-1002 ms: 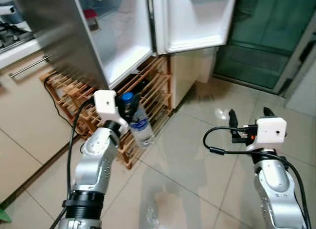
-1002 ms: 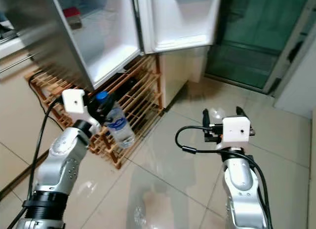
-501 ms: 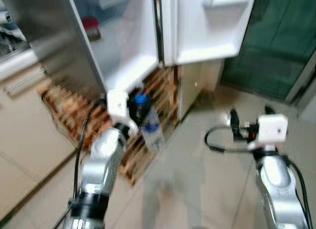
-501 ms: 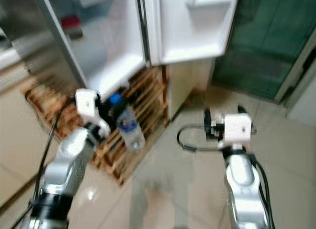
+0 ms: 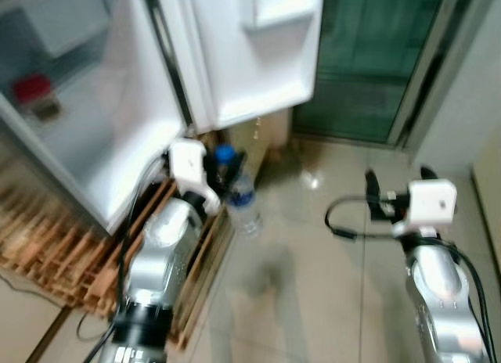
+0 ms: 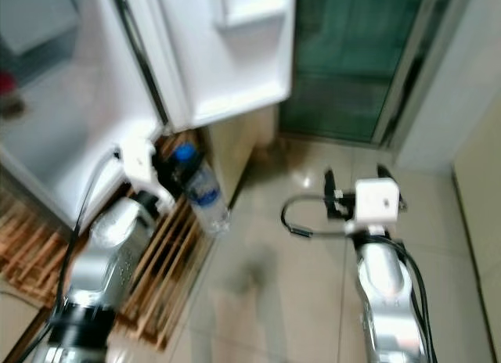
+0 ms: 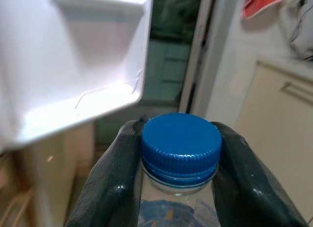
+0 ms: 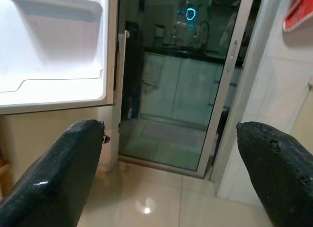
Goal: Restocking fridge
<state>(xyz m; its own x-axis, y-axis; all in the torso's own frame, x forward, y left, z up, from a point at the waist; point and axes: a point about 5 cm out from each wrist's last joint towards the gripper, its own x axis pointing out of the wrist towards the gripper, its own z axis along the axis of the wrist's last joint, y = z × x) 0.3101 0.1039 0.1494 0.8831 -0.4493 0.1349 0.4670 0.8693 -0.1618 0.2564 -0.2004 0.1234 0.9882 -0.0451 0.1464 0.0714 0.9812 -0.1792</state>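
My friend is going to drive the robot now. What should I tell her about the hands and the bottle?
Left gripper: shut on the water bottle, its fingers pinching the neck just under the blue cap.
Right gripper: open, holding nothing, raised over the floor.
Fridge: door open, the inside to the robot's left; a red item sits inside.
Wooden rack stands under the fridge.
Done: bottle picked up and carried to the fridge.
Left: put the bottle inside and let go.
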